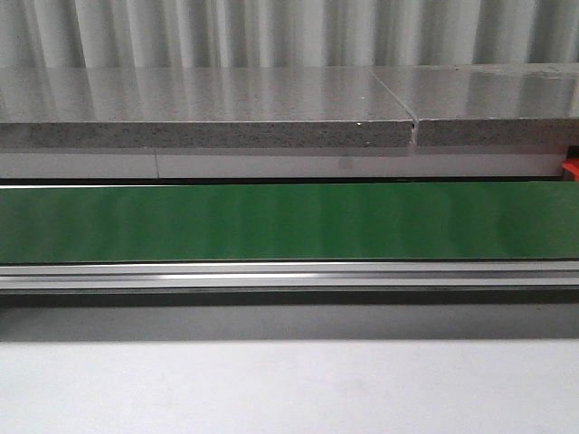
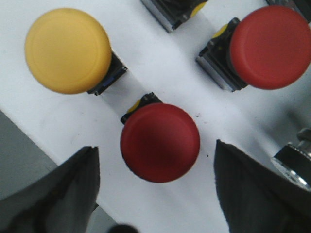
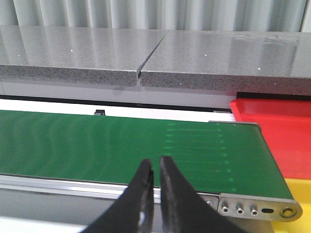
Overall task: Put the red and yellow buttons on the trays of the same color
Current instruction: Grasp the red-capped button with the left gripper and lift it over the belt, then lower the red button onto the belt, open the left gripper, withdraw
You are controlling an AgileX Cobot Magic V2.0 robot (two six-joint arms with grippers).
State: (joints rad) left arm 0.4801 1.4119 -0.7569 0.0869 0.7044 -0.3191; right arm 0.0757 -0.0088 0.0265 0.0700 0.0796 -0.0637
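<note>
Your left hand (image 2: pixel 158 194) is spread wide and empty, a red button (image 2: pixel 160 142) on the white tabletop (image 2: pixel 160 63) between its fingers. Your right hand (image 3: pixel 156 182) is nearly closed, empty, in front of the green belt (image 3: pixel 121 145).

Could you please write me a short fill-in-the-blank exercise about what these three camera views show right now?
1. The open left gripper straddles a button coloured ____.
2. The conveyor belt is coloured ____.
3. The right gripper has its fingers nearly ____.
4. Past the belt's end, the red tray sits beside a ____ tray.

Missing words: red; green; closed; yellow.
</note>
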